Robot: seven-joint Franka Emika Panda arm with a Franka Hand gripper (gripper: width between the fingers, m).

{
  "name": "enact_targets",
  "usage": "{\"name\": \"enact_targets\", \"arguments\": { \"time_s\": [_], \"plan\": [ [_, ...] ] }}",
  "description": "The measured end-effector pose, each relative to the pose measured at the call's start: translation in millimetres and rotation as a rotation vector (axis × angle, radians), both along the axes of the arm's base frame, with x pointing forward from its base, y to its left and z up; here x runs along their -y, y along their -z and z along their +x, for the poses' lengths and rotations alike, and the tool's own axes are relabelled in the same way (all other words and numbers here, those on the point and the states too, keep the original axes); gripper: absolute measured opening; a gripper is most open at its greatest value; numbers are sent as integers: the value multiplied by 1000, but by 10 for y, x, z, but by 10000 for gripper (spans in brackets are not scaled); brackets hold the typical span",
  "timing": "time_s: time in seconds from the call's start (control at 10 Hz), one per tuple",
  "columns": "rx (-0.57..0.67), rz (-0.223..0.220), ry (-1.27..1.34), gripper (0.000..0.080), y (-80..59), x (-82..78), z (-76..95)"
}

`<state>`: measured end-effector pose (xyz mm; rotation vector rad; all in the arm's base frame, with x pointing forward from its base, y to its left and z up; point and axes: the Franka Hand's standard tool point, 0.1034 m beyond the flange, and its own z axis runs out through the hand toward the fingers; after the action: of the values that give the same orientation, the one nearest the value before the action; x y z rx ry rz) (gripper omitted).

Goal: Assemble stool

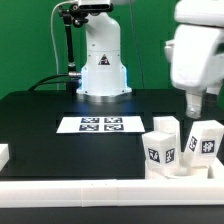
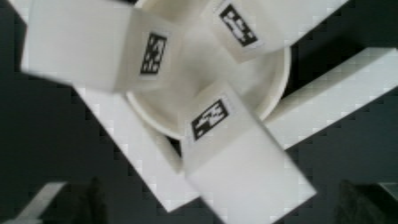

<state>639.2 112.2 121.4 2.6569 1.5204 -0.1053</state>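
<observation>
The stool's white parts sit at the front of the exterior view's right. Three blocky legs with black-and-white tags point(image 1: 160, 150) point(image 1: 168, 127) point(image 1: 206, 139) stand on or lean against the round seat point(image 1: 188, 167). My gripper point(image 1: 193, 102) hangs just above them, apart from them. In the wrist view the three legs point(image 2: 98, 50) point(image 2: 242, 22) point(image 2: 240, 150) lie over the round seat point(image 2: 210, 82). My gripper point(image 2: 210, 205) is open, with a dark finger blurred at each lower corner, and holds nothing.
The marker board point(image 1: 100, 124) lies mid-table in front of the robot base point(image 1: 102, 70). A long white border rail point(image 1: 90, 190) runs along the front edge, and rails point(image 2: 338, 95) point(image 2: 116, 125) frame the parts. A white block point(image 1: 3, 153) sits at the left edge.
</observation>
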Motion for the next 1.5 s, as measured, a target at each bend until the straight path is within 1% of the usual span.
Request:
{"name": "enact_targets", "arguments": {
  "time_s": [0.1, 0.3, 0.4, 0.6, 0.7, 0.8, 1.0, 1.1, 1.3, 1.5],
  "plan": [
    [-6, -10, -68, 649, -1, 48, 3],
    [-15, -27, -156, 649, 2, 96, 8],
    [-26, -41, -251, 649, 12, 108, 15],
    [-49, -63, -424, 649, 94, -10, 34],
    [-49, -66, -468, 649, 161, -78, 29],
    [-51, -62, -466, 649, 201, -117, 10],
    [-51, -63, -458, 649, 198, -73, 18],
    [-53, -65, -460, 649, 212, -77, 13],
    [-71, -68, -474, 649, 329, -113, -28],
    [-82, -69, -466, 649, 388, -52, -40]
  ]
}}
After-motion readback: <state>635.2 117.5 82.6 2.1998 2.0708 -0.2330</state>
